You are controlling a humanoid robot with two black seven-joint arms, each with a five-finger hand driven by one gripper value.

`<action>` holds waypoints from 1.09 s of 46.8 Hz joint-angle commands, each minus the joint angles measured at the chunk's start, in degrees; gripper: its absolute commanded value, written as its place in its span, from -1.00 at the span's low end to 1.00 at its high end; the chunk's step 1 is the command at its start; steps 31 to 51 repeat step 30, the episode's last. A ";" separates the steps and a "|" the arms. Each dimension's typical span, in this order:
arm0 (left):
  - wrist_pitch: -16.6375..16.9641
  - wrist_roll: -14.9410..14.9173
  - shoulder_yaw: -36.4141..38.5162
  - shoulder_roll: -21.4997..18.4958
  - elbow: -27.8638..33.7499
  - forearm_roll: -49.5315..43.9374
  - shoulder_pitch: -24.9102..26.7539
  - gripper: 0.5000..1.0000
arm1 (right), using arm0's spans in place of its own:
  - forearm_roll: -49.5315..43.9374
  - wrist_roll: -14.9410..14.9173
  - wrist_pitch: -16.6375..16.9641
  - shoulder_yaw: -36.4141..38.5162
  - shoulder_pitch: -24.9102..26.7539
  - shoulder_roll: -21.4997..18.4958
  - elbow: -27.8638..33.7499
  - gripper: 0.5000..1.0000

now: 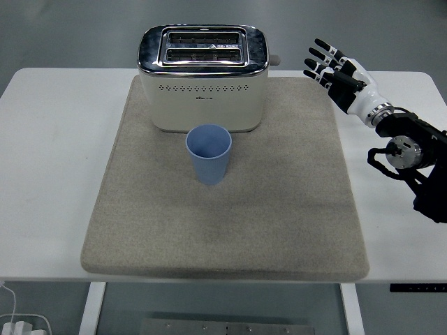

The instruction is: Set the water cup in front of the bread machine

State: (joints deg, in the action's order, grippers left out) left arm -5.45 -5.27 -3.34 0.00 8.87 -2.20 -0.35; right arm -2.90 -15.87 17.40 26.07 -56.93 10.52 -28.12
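Mat (230, 230), beige rectangular fabric, spread over middle of white table (49, 174), front edge near the table's near edge. Light blue plastic water cup (209, 154) upright on mat, centre, just in front of cream-and-chrome two-slot bread machine (203, 77), close to its front face; touching or not, cannot tell. Bread machine standing at mat's far edge. Right hand (336, 67), black and white, raised above far right part of table, fingers spread wide, holding nothing, well apart from cup.
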 commanded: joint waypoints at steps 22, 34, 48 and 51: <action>0.00 -0.09 0.00 0.00 -0.08 0.00 -0.01 1.00 | 2.54 0.31 -2.81 0.12 0.06 -0.41 0.61 0.72; 0.00 0.00 0.00 0.00 0.00 0.00 -0.01 1.00 | 2.63 0.31 -3.34 0.12 0.24 -1.11 0.61 0.72; 0.00 0.00 0.00 0.00 0.00 0.00 -0.01 1.00 | 2.63 0.31 -3.34 0.12 0.24 -1.11 0.61 0.72; 0.00 0.00 0.00 0.00 0.00 0.00 -0.01 1.00 | 2.63 0.31 -3.34 0.12 0.24 -1.11 0.61 0.72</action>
